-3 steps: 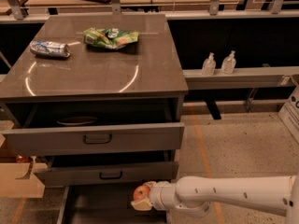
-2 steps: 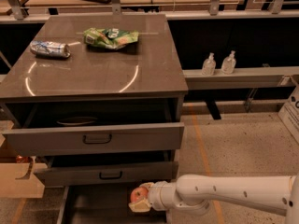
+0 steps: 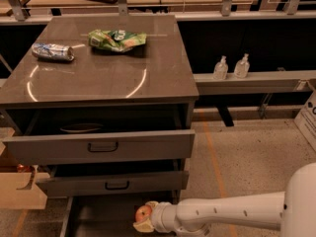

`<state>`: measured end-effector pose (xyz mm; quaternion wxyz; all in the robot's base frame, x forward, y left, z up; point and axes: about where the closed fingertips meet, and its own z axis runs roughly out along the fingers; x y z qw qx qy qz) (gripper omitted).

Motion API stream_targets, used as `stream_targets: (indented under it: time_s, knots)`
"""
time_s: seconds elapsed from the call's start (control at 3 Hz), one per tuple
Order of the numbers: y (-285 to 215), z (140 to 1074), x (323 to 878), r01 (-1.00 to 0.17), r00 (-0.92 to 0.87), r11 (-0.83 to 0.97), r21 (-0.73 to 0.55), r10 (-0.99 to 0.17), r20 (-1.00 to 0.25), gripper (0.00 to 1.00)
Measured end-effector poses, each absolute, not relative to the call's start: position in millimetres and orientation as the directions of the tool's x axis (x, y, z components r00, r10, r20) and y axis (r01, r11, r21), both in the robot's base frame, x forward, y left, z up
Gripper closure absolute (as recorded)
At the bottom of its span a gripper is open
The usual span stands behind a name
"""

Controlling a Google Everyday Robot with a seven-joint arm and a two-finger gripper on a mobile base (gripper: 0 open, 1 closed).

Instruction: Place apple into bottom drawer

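Note:
The red and yellow apple (image 3: 143, 213) sits between the pale fingers of my gripper (image 3: 144, 217), low in the camera view. The gripper is shut on the apple and holds it over the right part of the open bottom drawer (image 3: 98, 218), a grey drawer with a flat dark floor and thin side walls. My white arm (image 3: 227, 214) reaches in from the lower right. The drawer's front part is cut off by the picture's lower edge.
Above the bottom drawer, two grey drawers with black handles (image 3: 102, 146) (image 3: 116, 185) stand pulled out. On the cabinet top lie a green snack bag (image 3: 117, 39) and a silver can (image 3: 52, 52). Two clear bottles (image 3: 231, 67) stand on a ledge at right. A cardboard box (image 3: 22, 191) sits at left.
The gripper with the apple has shifted slightly left, further over the bottom drawer. Nothing else has moved.

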<state>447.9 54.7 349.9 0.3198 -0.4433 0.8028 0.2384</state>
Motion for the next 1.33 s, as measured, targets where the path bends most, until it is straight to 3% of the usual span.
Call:
stream_targets:
  time_s: [1.0,1.33]
  knots:
    - [58,289,481,-0.824,-0.351,0.565,-0.042,-0.568,-0.745,1.00]
    - [67,272,494,-0.820,-0.328,0.570,-0.052,-0.543,-0.773,0.80]
